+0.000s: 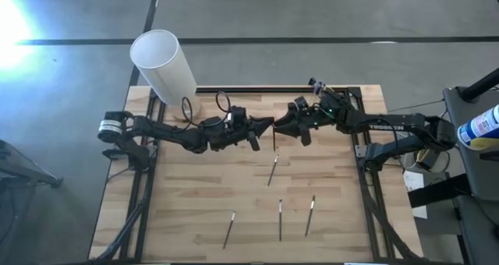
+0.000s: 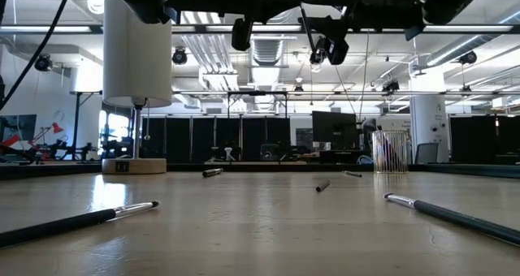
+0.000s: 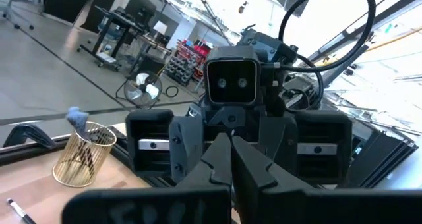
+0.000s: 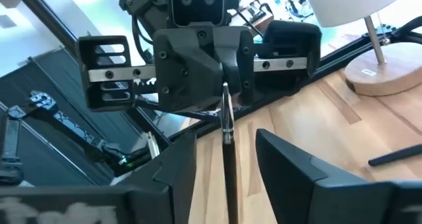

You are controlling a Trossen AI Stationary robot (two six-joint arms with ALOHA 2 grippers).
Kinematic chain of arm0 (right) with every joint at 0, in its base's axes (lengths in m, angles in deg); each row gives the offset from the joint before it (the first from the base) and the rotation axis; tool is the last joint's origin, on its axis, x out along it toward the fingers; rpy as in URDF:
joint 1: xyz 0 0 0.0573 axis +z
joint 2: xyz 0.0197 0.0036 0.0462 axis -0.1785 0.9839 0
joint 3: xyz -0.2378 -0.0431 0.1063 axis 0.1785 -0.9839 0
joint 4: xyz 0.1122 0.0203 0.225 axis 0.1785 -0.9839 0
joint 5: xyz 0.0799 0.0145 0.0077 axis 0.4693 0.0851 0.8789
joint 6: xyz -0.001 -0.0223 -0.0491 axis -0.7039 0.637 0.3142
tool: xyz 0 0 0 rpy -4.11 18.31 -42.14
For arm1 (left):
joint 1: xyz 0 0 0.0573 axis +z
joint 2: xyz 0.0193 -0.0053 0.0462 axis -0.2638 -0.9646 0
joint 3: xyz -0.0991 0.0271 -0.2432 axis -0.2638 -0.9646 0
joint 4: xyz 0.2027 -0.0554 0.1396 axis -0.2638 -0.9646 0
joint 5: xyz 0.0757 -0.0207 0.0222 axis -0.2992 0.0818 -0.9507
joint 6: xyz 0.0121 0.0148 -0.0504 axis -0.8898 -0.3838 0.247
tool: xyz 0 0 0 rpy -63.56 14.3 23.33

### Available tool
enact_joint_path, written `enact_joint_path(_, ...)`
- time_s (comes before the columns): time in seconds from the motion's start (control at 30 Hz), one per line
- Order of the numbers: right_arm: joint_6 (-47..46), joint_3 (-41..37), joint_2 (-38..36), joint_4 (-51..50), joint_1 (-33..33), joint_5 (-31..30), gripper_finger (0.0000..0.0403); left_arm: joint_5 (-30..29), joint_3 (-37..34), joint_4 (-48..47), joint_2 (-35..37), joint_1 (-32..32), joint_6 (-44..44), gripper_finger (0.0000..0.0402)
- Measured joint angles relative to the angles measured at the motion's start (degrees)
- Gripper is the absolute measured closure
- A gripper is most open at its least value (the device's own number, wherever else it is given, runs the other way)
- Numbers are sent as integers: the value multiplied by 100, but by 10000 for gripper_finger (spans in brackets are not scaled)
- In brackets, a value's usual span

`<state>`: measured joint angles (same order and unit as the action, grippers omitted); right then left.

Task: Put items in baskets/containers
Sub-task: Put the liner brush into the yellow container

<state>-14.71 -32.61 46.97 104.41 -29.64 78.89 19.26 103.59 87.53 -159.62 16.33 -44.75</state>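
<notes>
My left gripper [image 1: 269, 126] and my right gripper [image 1: 283, 128] face each other tip to tip above the middle of the table's far half. The left gripper [image 4: 224, 85] is shut on a thin stick [image 4: 229, 158] with a silvery part and a dark shaft. The right gripper [image 4: 226, 141] is open, with one finger on either side of the stick and a gap showing on both sides. Several more sticks lie flat on the table [image 1: 273, 170] [image 1: 230, 228] [image 1: 281, 218]. A small yellowish see-through cup [image 2: 392, 152] stands at the far right and holds several sticks. My left gripper pinches the stick between its two fingers by the top end, just above the silvery part [image 4: 226, 100]. The fingers come level from the table's left. The stick hangs below them, slanted and clear of the table [image 2: 309, 36].
A tall white cylinder [image 1: 164, 62] stands on a round wooden base [image 4: 389, 76] at the table's far left corner. Black frame rails run along the table's sides [image 1: 366, 187]. A further stick [image 1: 309, 214] lies on the near half.
</notes>
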Motion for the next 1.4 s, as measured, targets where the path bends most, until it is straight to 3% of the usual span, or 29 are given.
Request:
enact_joint_path(0.17,120,150,201,-15,0,39,296,9,-11,-46,0,0,-2,401)
enact_joint_path(0.37,339,54,-1,-30,0,14,381,34,-26,-58,2,0,20,401)
enact_joint_path(0.53,607,41,-213,-138,-32,-92,386,28,-28,-123,17,0,281,387)
enact_joint_path(0.73,1331,17,-661,-1014,-334,-729,388,-161,-35,-322,95,47,400,348)
enact_joint_path(0.97,2549,-137,-1355,-2161,-1643,-1893,389,-116,-35,-422,96,41,355,327)
enact_joint_path(1.2,3262,-511,-1220,-1736,-3414,-2304,389,-98,-39,-562,96,37,446,326)
enact_joint_path(1.4,3501,-588,-778,-1253,-4230,-2446,390,-55,-42,-609,96,35,455,326)
